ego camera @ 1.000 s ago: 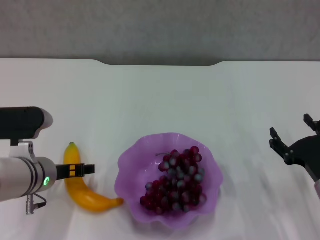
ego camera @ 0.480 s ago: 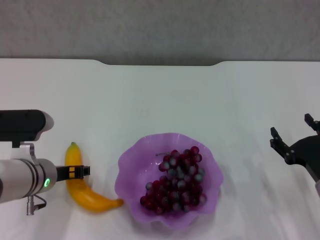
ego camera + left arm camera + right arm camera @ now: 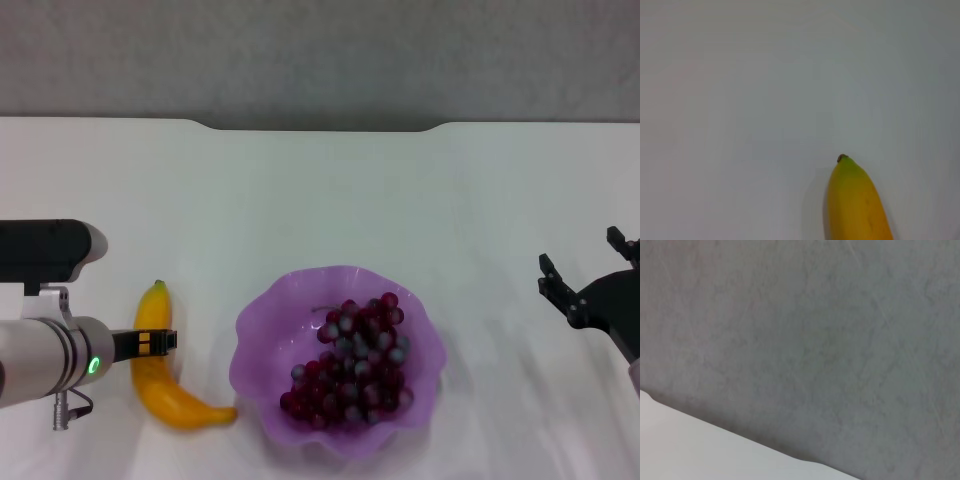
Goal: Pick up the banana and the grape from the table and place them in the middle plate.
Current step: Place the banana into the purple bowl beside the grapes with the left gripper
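White table, grey wall behind. Grape bunch sits in the purple scalloped plate. Banana lies on the table just left of the plate. Left gripper over the banana's middle, can't tell its grip. Right gripper parked far right, fingers spread, empty.

Banana – smooth, glossy yellow skin. Middle plate – translucent purple plastic, wavy rim. Grape bunch: dark red-purple skins, some with a dull greyish bloom. Table plain white, smooth, matt. Left arm housing brushed silver metal; right gripper black, matt plastic look.
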{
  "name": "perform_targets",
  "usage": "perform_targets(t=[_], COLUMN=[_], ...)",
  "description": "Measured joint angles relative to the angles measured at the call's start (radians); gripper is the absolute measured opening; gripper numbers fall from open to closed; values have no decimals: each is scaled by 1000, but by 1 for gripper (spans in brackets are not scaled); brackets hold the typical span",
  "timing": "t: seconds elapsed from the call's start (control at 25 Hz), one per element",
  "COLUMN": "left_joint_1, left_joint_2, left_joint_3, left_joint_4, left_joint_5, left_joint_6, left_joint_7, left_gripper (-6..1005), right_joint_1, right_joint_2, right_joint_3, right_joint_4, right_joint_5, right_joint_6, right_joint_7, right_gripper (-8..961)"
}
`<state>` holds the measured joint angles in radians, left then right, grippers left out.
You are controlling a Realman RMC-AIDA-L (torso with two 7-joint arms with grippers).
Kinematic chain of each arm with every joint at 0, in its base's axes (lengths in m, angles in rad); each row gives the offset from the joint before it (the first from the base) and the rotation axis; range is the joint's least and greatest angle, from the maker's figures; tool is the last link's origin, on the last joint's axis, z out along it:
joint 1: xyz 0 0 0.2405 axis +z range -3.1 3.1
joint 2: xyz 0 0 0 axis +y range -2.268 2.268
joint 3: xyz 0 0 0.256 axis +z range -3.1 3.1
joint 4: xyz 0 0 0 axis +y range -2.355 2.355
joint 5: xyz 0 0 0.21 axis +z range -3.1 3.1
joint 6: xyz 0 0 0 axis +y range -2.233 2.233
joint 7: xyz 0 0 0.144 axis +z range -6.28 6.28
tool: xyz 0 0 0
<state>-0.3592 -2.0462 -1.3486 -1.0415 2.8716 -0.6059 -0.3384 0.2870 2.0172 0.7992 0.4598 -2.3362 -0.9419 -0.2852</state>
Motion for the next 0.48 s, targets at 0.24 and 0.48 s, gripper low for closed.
perform_targets(t=[0.24,0.48], left_joint_1=[9,87], left_joint_2=[5,8], left_joint_3=[0,-40], left_joint_4=[-29,-218], left_joint_5=[0,0], left_joint_6=[-1,-47], left_joint_7=[5,86], left_gripper=[518,517], right_joint_1=[-3,-5], right_joint_2=[0,0], right_joint_3=[0,0], right_joint_4=[-1,-3], right_joint_5=[0,0], right_joint_6=[0,0], right_joint_7=[0,-3], right_gripper=[884,884])
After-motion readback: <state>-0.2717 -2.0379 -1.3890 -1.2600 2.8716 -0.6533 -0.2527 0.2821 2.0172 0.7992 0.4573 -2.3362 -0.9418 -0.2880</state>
